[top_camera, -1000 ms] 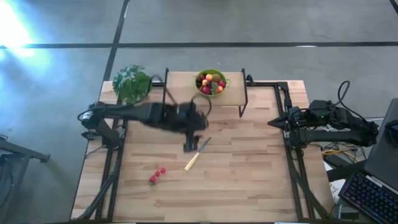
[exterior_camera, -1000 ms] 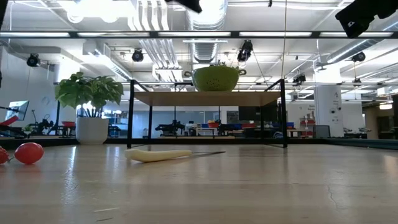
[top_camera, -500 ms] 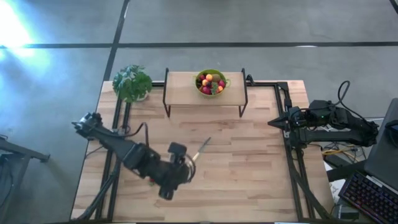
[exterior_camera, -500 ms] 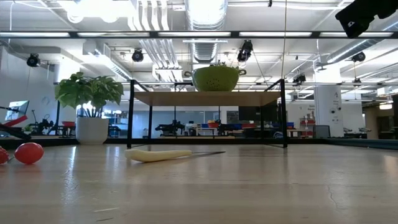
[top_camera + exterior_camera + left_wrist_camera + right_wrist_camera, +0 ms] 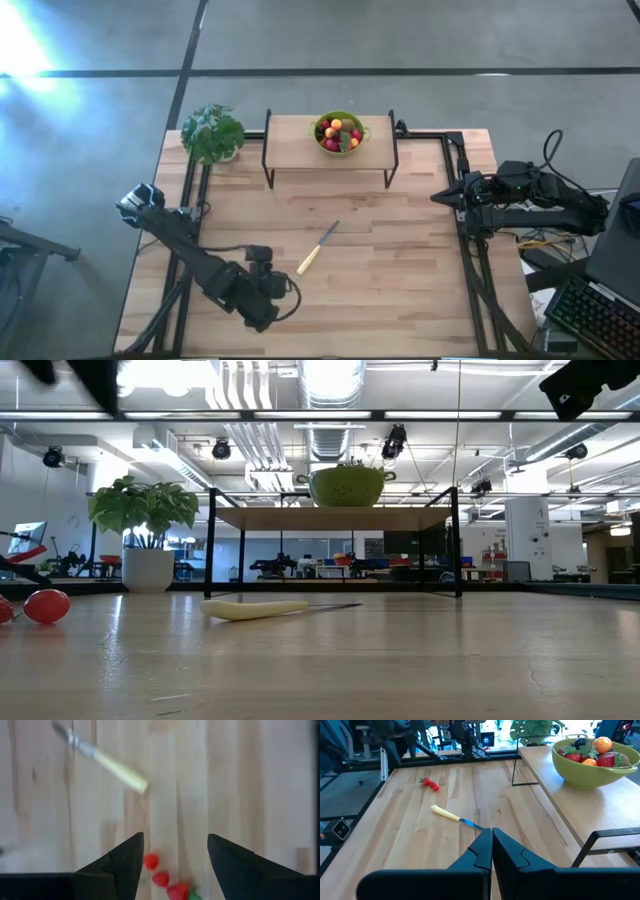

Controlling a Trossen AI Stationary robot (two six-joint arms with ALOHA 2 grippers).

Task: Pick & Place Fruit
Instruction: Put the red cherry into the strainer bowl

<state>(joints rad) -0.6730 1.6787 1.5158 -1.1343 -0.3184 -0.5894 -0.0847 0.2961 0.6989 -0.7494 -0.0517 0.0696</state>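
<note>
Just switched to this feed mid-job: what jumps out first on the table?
The left pincer hangs open over small red strawberries lying on the table's near-left part. A green bowl heaped with fruit stands on the raised shelf at the far edge, and a pale-handled knife lies mid-table. The right pincer waits shut at the right edge.

You're in a robotics lab: open hall, polished concrete floor (image 5: 420, 35), exposed ducts (image 5: 330, 380) and strip lights overhead, more robot rigs (image 5: 275, 567) and monitors (image 5: 398, 543) behind your butcher-block table (image 5: 400, 260); keyboard (image 5: 595, 315) beside it.
</note>
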